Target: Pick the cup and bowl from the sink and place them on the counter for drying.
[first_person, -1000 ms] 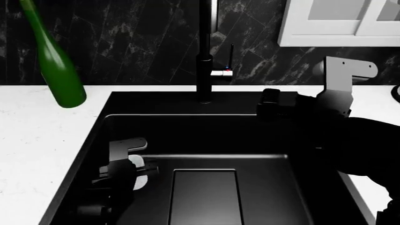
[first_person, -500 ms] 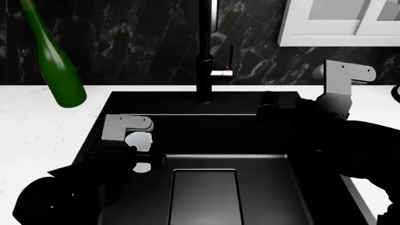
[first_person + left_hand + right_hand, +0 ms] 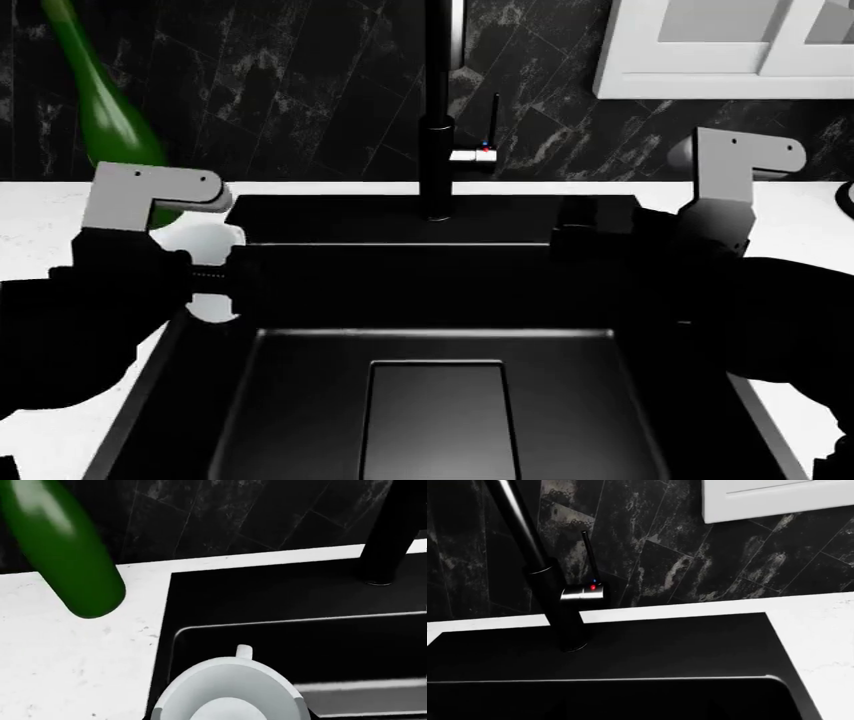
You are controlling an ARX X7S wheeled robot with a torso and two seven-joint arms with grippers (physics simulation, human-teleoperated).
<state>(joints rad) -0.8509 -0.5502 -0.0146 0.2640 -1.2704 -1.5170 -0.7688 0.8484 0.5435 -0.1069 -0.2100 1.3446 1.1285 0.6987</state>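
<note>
My left gripper (image 3: 207, 272) is shut on the cup (image 3: 203, 240), a small white mug. It holds the cup up over the left rim of the black sink (image 3: 441, 300), by the white counter (image 3: 54, 215). In the left wrist view the cup (image 3: 227, 690) shows open side up between the jaws, over the sink's left edge. My right gripper (image 3: 577, 225) hangs over the sink's back right part. It is dark against the basin and its jaws do not show. The bowl is not in view.
A tall green bottle (image 3: 114, 120) stands on the counter at the back left, close behind the left gripper; it also shows in the left wrist view (image 3: 63, 555). The black faucet (image 3: 438, 130) rises at the sink's back middle. White cabinet (image 3: 727, 50) at upper right.
My left gripper has risen from the sink floor with the cup and moved left and back to the sink's left rim. The right arm has barely moved.
</note>
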